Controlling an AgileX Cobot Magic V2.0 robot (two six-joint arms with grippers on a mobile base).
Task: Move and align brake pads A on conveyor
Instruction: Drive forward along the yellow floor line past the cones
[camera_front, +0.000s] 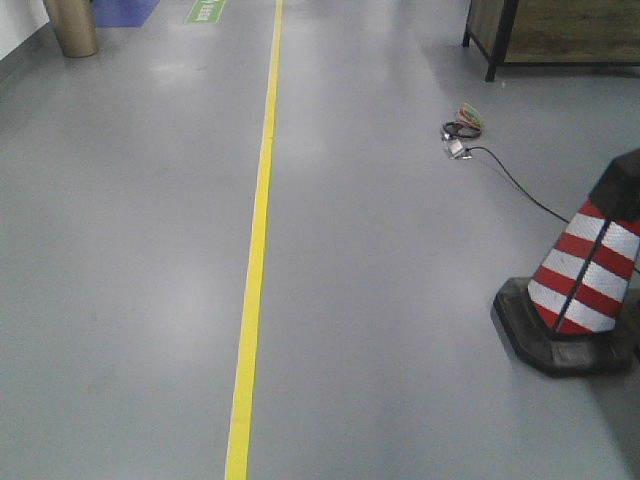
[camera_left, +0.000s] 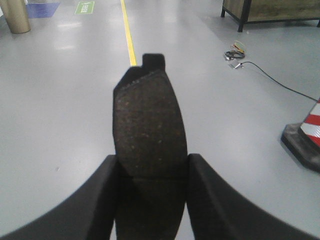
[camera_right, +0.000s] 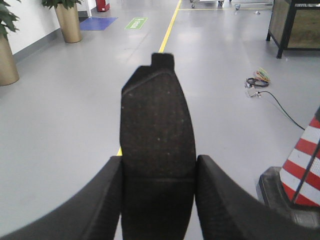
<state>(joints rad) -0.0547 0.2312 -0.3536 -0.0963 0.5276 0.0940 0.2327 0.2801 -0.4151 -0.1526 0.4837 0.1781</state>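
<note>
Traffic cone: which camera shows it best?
The exterior front-facing view: the traffic cone shows its black base and most of its red-and-white stripes. Both wrist views catch only a cropped part at their right edge.

grey floor (camera_front: 120, 250) fills frame | yellow line (camera_front: 255, 260) runs top centre to bottom centre | red-and-white cone (camera_front: 585, 285) on black base, lower right | coiled cable (camera_front: 462, 130) upper right | wooden cabinet (camera_front: 560, 30) top right | tan pot (camera_front: 70, 25) top left
</note>
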